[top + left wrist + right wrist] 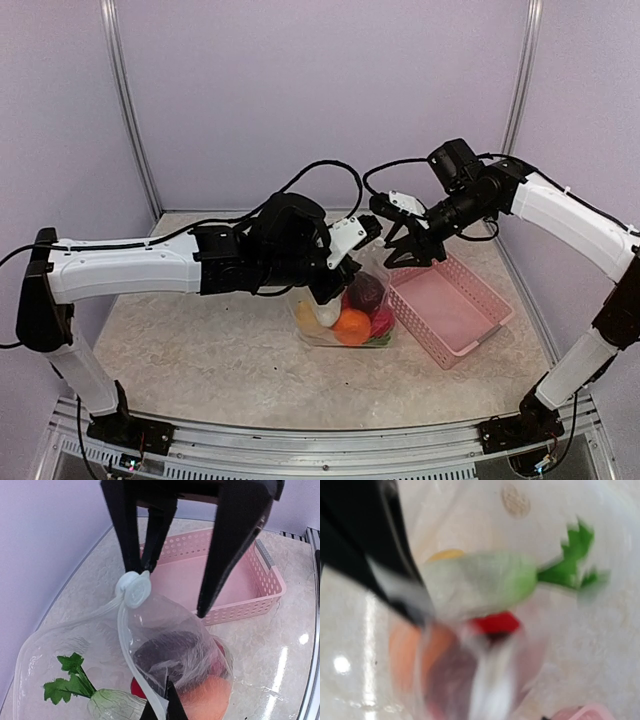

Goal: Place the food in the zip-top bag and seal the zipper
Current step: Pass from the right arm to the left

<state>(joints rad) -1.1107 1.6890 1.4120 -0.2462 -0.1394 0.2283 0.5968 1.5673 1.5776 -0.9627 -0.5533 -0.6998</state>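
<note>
Pinching the zipper (123, 635), the left end effector (161, 707) has its black fingertips pressed together on that thin, pale whitish strip, low in its own wrist view. The strip curves up from there to a bunched, knob-like white end. The right end effector (412, 256) hangs over that end with its long dark fingers spread apart, one tip right at the knob.

The zip-top bag (60, 645) is a clear, floppy film, creased and glossy. It rests on the marbled beige desk (280, 670) just beside the pink basket (240, 605), whose rigid plastic walls are pierced with rows of small holes.

The food sits inside the film. A round dark purple ball (170, 652) lies uppermost, with a smooth orange ball (210, 695) below it and a small red piece (136, 686) beside it. A white oblong piece (115, 705) carries a jagged green leaf (67, 680). The right wrist view is motion-blurred, showing only soft patches of pale green, red and orange through the plastic.
</note>
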